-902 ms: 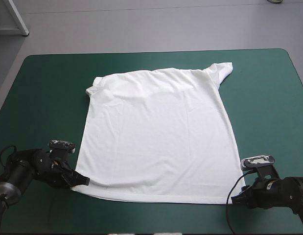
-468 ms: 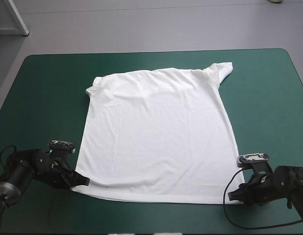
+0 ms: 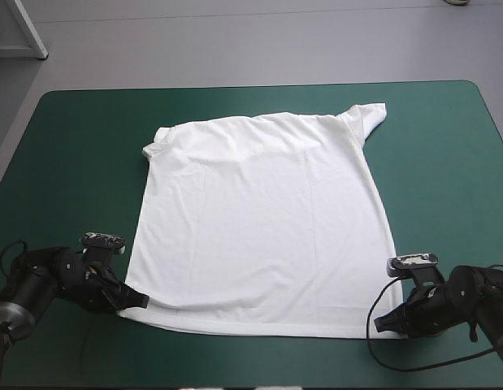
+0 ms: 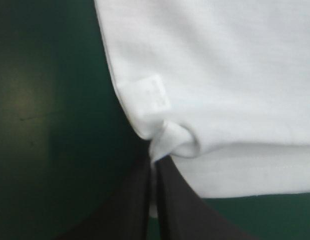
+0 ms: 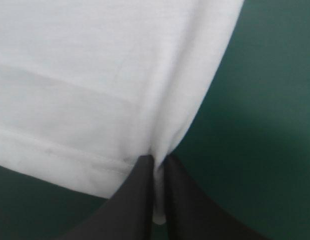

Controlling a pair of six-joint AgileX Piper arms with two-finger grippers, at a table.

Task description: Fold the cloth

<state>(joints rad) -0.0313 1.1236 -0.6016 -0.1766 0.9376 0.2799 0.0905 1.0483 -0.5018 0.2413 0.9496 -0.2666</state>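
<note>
Left claw and right claw are each clamped on a hem corner, at 7 and 5 o'clock of the white T-shirt spread flat mid-way across the teal-green bench, probably so both corners can lift together toward 12 o'clock.

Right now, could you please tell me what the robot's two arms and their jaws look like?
The left arm and right arm are both black, with bulky, rounded joint housings. The left gripper and right gripper each have two broad black jaws. The jaws are smooth, with no markings visible, curved like fins and tapering from wide bases to a narrow tip.
</note>
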